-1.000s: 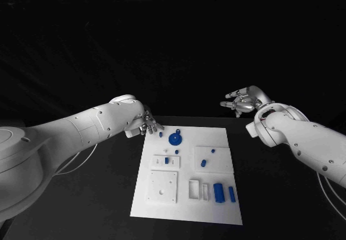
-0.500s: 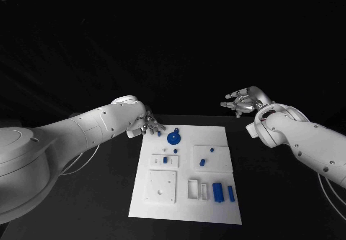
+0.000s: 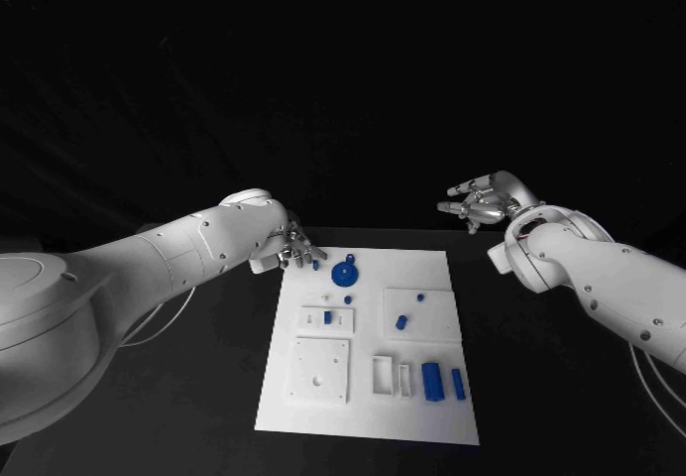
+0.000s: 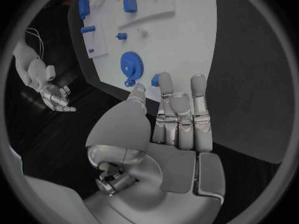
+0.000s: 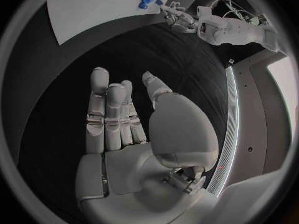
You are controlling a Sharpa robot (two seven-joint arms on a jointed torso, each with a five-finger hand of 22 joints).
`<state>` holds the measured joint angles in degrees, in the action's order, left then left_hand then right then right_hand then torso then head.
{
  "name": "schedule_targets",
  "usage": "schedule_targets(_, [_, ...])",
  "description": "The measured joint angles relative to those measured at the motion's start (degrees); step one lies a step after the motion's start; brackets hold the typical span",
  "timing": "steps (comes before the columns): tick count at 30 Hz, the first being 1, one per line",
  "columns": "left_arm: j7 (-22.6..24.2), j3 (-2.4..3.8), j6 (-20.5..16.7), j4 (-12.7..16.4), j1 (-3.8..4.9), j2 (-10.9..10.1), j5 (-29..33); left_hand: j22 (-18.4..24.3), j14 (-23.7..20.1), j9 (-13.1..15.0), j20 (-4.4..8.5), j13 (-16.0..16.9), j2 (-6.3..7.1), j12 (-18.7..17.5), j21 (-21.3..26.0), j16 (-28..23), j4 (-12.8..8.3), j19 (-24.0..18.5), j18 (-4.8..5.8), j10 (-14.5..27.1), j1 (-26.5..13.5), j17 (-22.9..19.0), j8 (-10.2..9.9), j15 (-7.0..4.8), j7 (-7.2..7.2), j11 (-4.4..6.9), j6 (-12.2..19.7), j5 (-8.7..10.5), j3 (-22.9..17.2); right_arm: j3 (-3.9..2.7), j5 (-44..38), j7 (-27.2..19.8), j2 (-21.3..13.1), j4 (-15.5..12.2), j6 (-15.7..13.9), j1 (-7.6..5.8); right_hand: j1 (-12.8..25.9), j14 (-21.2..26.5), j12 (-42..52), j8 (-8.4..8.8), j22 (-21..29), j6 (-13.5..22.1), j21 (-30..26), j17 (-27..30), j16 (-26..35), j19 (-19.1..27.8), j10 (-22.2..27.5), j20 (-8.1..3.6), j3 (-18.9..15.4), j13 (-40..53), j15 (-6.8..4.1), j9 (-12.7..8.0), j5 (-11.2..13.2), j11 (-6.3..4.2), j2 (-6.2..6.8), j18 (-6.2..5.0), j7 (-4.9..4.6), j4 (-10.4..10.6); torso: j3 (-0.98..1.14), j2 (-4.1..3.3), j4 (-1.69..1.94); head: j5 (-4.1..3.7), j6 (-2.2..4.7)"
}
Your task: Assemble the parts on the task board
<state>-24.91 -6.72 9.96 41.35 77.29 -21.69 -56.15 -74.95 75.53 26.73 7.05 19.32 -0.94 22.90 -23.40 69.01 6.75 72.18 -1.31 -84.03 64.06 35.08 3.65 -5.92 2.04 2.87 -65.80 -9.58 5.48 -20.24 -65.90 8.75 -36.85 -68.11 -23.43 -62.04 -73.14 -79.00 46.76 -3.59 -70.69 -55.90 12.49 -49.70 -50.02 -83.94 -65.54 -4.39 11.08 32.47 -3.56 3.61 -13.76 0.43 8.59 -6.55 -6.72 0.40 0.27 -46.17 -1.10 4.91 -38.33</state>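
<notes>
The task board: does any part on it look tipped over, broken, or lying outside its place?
Nothing stands out. The task board lies flat on the table, and the blue gear and other blue parts rest on it. Whether each is seated properly is too small to tell. Both hands hold nothing.

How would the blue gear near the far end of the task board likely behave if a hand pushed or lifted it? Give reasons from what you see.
The blue gear lies flat on the task board, so it would probably slide, not roll. It looks like thin moulded plastic: likely light and stiff. Its toothed rim should offer the left hand some grip.
</notes>
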Motion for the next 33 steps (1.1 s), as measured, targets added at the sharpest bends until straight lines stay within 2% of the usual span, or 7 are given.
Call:
schedule_targets(5, [-0.03,0.00,0.35,-0.14,0.00,0.01,-0.01,0.00,0.00,0.00,0.00,0.00,-0.41,0.00,0.00,0.22,-0.44,0.00,0.00,0.00,0.41,0.00,0.00,0.00,0.00,0.00,0.00,-0.17,-0.02,0.00,0.00,0.00,0.02,0.05,0.00,0.00,0.00,0.00,0.00,0.00,0.11,0.00,0.00,0.00,0.00,0.00,0.00,0.00,0.00,-0.03,0.00,0.00,0.00,0.00,0.00,0.00,0.00,0.00,-0.01,-0.01,0.01,-0.04,0.02])
schedule_targets(12, [-0.03,-0.02,1.00,-0.22,-0.04,0.22,-0.02,0.01,0.00,0.00,0.00,0.05,-1.51,0.00,0.00,0.22,-2.11,0.00,0.00,0.00,1.51,-0.06,0.00,0.00,0.00,0.00,0.00,-0.68,0.25,0.00,0.01,0.01,0.13,0.11,0.01,0.00,0.00,0.00,0.00,0.00,0.16,-0.01,0.00,0.00,0.00,0.00,0.00,0.00,0.00,-0.06,0.00,0.00,0.00,0.00,0.00,0.00,0.01,0.00,-0.03,-0.04,0.03,-0.03,-0.02])
schedule_targets(20, [-0.07,-0.03,1.48,-0.41,-0.10,0.32,0.06,0.01,0.00,0.07,0.00,0.04,-3.38,0.00,0.00,0.44,-3.16,0.00,0.00,0.00,2.97,0.20,0.00,0.00,-0.39,0.00,-0.43,-0.90,0.18,0.00,0.01,0.01,0.26,0.21,0.01,0.00,0.00,0.00,0.00,0.00,0.16,-0.06,0.00,0.00,0.00,0.00,0.00,0.00,0.00,-0.06,0.00,0.00,0.00,0.00,0.00,0.00,0.06,0.00,-0.04,-0.06,0.01,-0.02,-0.14])
schedule_targets(30, [-0.12,-0.03,1.77,-0.51,-0.13,0.35,0.33,0.02,0.00,0.26,0.01,0.04,-4.98,0.00,0.00,0.44,-3.55,0.00,0.00,0.00,4.57,0.27,0.00,0.00,-0.20,0.00,-0.61,-0.90,0.07,0.00,0.01,0.01,0.38,0.26,0.02,0.00,0.00,0.00,0.00,0.00,0.16,-0.07,0.00,0.00,0.00,0.00,0.00,0.00,0.00,-0.06,0.00,0.00,0.00,0.00,0.00,0.00,0.07,0.00,-0.02,-0.08,0.05,-0.09,-0.24])
schedule_targets(33, [-0.12,-0.03,1.81,-0.51,-0.13,0.36,0.50,0.02,0.00,0.58,0.01,0.03,-5.95,0.00,0.00,0.66,-4.17,0.00,0.00,0.00,5.54,0.38,0.00,0.00,-0.58,0.00,-1.00,-0.89,-0.54,0.00,0.01,0.01,0.41,0.28,0.02,0.00,0.00,0.00,0.00,0.00,0.16,-0.07,0.00,0.00,0.00,0.00,0.00,0.00,0.00,-0.06,0.00,0.00,0.00,0.00,0.00,0.00,0.07,0.00,-0.02,-0.08,0.05,0.00,-0.29])
